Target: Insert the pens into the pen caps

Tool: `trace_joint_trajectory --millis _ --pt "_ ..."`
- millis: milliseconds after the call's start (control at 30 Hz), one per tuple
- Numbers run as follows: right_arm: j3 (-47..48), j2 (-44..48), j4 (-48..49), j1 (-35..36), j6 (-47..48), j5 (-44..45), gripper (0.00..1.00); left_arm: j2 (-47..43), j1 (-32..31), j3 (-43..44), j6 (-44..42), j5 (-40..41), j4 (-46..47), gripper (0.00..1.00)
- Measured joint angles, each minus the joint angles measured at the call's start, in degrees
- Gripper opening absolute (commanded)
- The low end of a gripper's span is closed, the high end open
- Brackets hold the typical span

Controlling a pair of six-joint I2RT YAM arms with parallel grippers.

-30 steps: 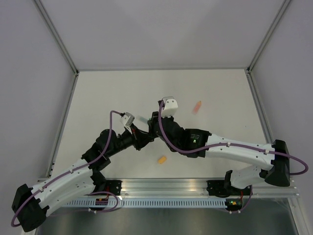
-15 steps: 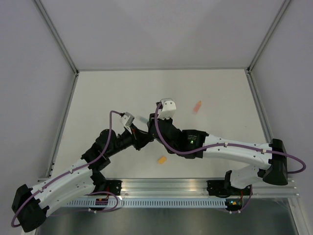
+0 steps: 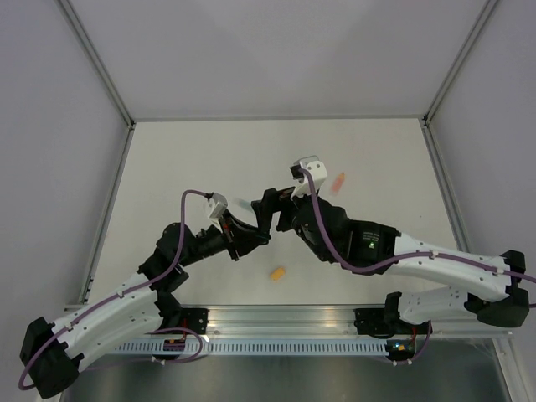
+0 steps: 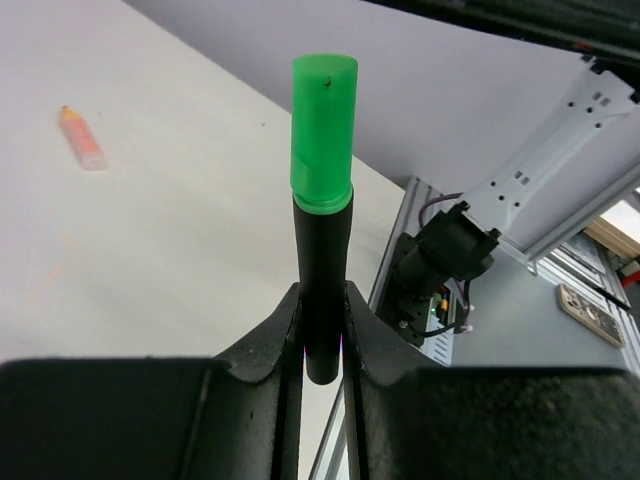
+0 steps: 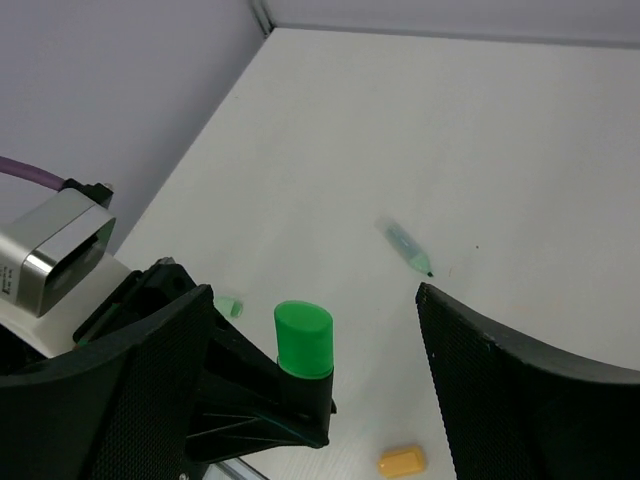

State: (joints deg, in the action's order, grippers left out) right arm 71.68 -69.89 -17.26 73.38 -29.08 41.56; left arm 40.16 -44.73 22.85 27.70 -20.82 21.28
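The left gripper is clamped on the lower end of the black pen, which stands up from its jaws with the bright green cap on its tip, above the middle of the table. The right gripper has its fingers wide apart on either side of that cap, not touching it. Whether the cap is pushed fully home cannot be told, so the first risk is a loose cap that drops off once the pen is laid down. With the pen pinched only at its end, a sideways brush from a right finger could also lever it crooked in the jaws or knock it out. Released from this height, it would likely roll. The orange-pink pen lies far right, the orange cap near, and the pale green pen and pale green cap close under the arms, where a careless sweep could scatter them.
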Motion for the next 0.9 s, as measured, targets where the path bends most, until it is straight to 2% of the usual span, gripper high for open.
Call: trace_joint_trajectory --millis 200,400,533,900 --pt "-4.0 7.6 4.3 -1.1 6.0 -10.1 0.88 0.1 0.0 0.0 1.1 -8.3 4.7 0.02" --pt "-6.3 12.3 6.7 -1.9 9.1 -20.9 0.72 1.4 0.0 -0.5 3.4 -15.8 10.6 0.02" --pt "-6.7 12.5 7.5 -1.9 10.1 -25.9 0.57 1.5 0.0 -0.8 4.5 -18.2 12.5 0.02" --pt "-10.5 11.9 9.8 -1.9 11.1 -34.1 0.48 2.1 0.0 -1.3 6.6 -21.9 16.7 0.02"
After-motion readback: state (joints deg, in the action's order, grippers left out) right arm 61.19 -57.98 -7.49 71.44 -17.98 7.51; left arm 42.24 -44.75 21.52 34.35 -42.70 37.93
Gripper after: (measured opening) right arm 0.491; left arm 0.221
